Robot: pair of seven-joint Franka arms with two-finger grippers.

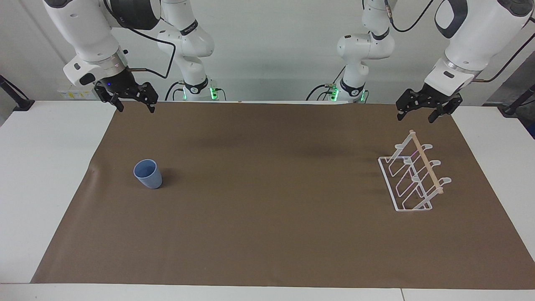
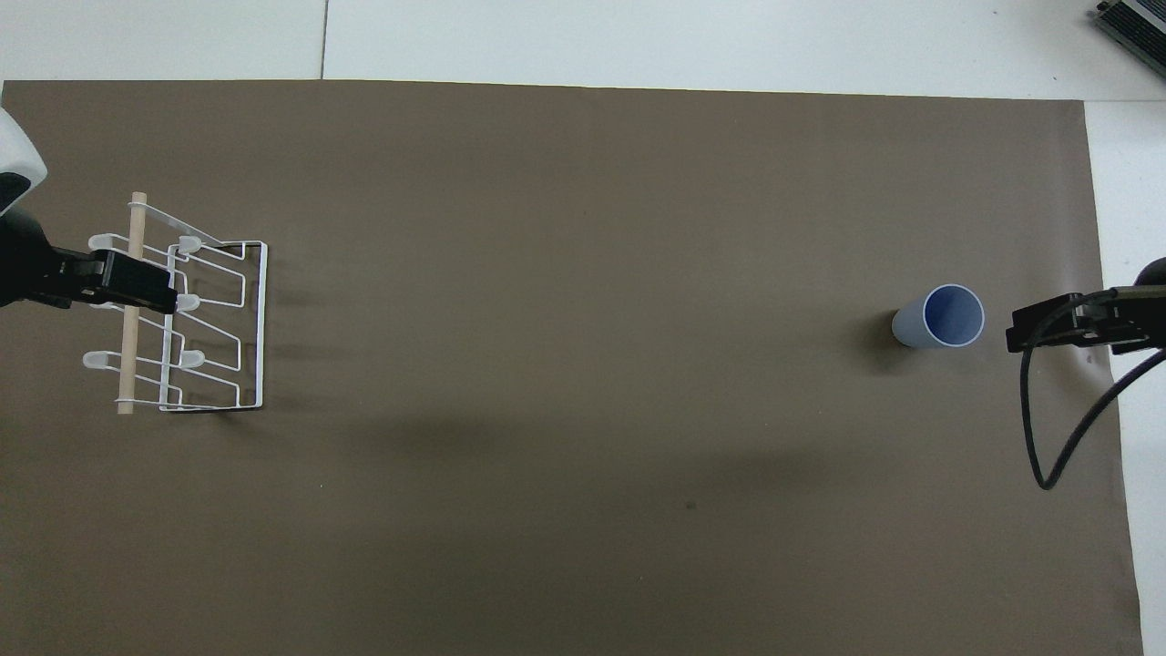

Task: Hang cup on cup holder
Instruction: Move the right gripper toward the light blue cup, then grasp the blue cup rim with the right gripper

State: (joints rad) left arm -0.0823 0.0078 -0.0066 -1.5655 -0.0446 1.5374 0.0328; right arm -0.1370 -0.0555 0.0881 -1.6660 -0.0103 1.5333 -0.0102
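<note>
Two Franka arms w/ two-finger grippers wait above a white table [image 1: 50, 188] covered by a brown mat [image 1: 267, 217]. We go left to right across the facing view.

First, the right gripper [image 1: 133, 104]: it hangs in the air over the mat at the right arm's end of the table. Its fingers look spread apart, nothing between them.

Next, the cup [image 1: 148, 174], small, light blue, no handle. It stands upright, mouth up, on the mat toward the right arm's end, roughly midway between the robots' edge and the edge away from them. Nothing touches it.

Then a wide bare stretch of mat through the middle.

Then the cup holder [image 1: 411, 177], a white wire rack w/ looped prongs and a pale wooden rod along its top. It stands on the mat toward the left arm's end, well apart from the cup. No cup hangs on any prong.

Last, the left gripper [image 1: 419, 113], raised over the mat, roughly above the holder. Fingers spread, holding nothing.

Progress, as we judge it: nothing done yet. Grasping the cup, carrying it the length of the table and hanging it on a prong all remain.
</note>
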